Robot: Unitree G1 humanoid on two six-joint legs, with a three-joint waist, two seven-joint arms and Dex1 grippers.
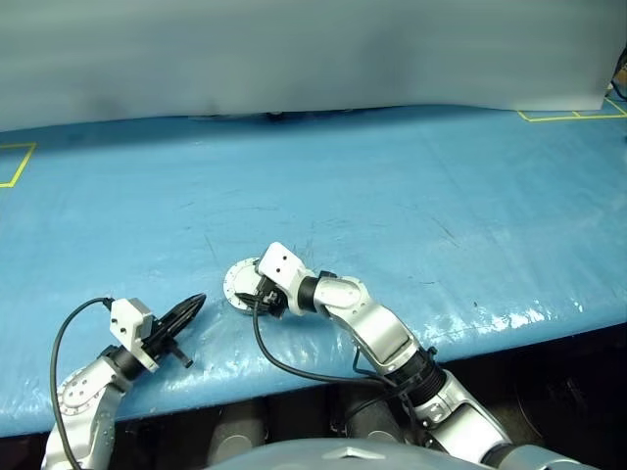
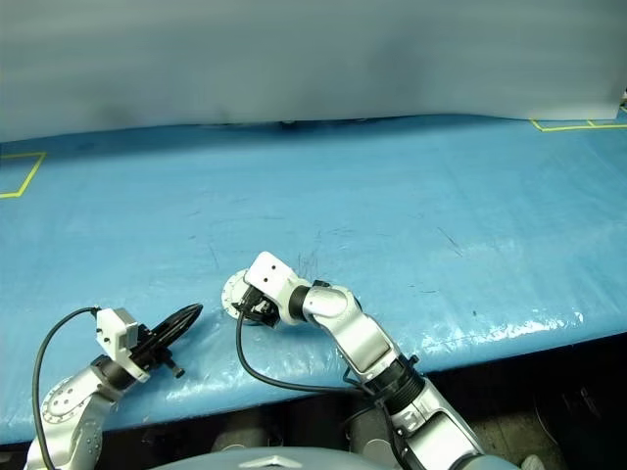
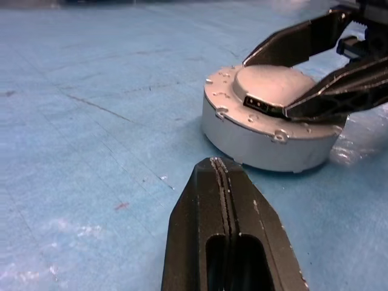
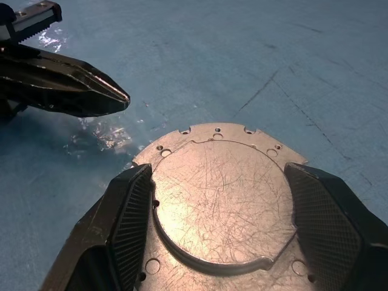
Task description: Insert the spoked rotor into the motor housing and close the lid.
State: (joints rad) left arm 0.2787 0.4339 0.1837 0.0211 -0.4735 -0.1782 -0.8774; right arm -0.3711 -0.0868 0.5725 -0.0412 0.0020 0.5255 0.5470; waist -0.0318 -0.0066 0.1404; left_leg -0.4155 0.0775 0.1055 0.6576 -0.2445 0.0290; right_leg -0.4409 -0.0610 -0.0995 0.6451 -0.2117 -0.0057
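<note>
Blue table [image 1: 441, 196], unlabelled silver lid [image 4: 221, 206].

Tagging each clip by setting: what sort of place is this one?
Probably a lab or workshop test bench: a blue-covered table, yellow tape marks along its far edge, and a single silver motor assembly lying on it.

Blue table cover [image 1: 411, 196], yellow tape marks [image 1: 18, 164]
</note>
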